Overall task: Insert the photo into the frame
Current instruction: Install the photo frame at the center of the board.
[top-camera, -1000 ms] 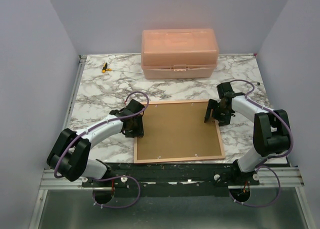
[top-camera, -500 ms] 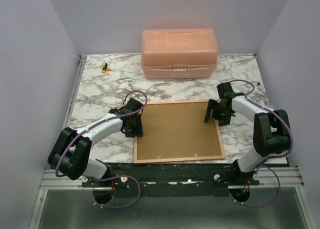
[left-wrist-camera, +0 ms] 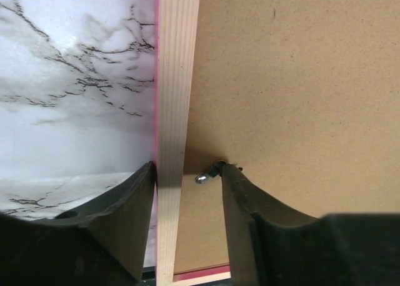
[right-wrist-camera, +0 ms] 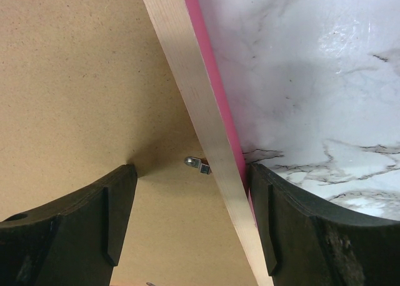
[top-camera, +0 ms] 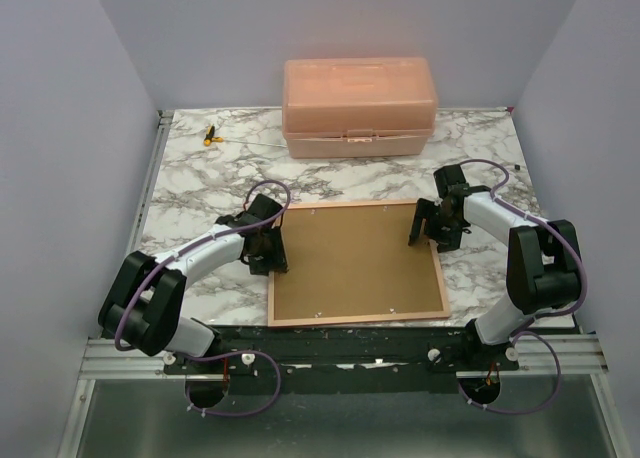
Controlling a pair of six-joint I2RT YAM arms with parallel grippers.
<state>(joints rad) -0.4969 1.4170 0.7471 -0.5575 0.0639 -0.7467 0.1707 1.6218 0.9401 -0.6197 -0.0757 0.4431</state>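
Surroundings: white/grey marble table [top-camera: 190, 208], pale walls on 3 sides. Salmon-pink lidded box [top-camera: 359, 106] at far centre, shut, well apart from the work area. Small yellow-black item [top-camera: 209, 134] at far left, too small to ID.

Obstructions: brown backing board [top-camera: 355, 263] fills the whole opening of the frame [left-wrist-camera: 177, 80], so only the rear side shows. One small metal tab [left-wrist-camera: 201, 178] sits on the board just beside the L rail, and another tab [right-wrist-camera: 195, 164] just beside the R rail.

Left gripper [left-wrist-camera: 187, 167]: down at the frame's left rail, approx. mid-length. Jaws spread and straddling the rail. Outer finger [left-wrist-camera: 134, 205] is on the marble side against the pink edge. Inner finger [left-wrist-camera: 240, 205] is on the board, next to the tab, w/ a gap to the rail. Nothing pinched.

Right gripper [right-wrist-camera: 192, 168]: down at the right rail, toward the far corner. Jaws spread wide across the rail. One finger [right-wrist-camera: 94, 217] is over the board. The other [right-wrist-camera: 294, 223] is on the marble side at the pink edge. Nothing pinched.

Frame: lies flat, back up, near-centre of table betw. the two arms, near edge close to the arm bases. Rails are thin light wood w/ fine lengthwise grain on the rear face. Outer side is pinkish-red. Board is matte mid-brown w/ no marks.
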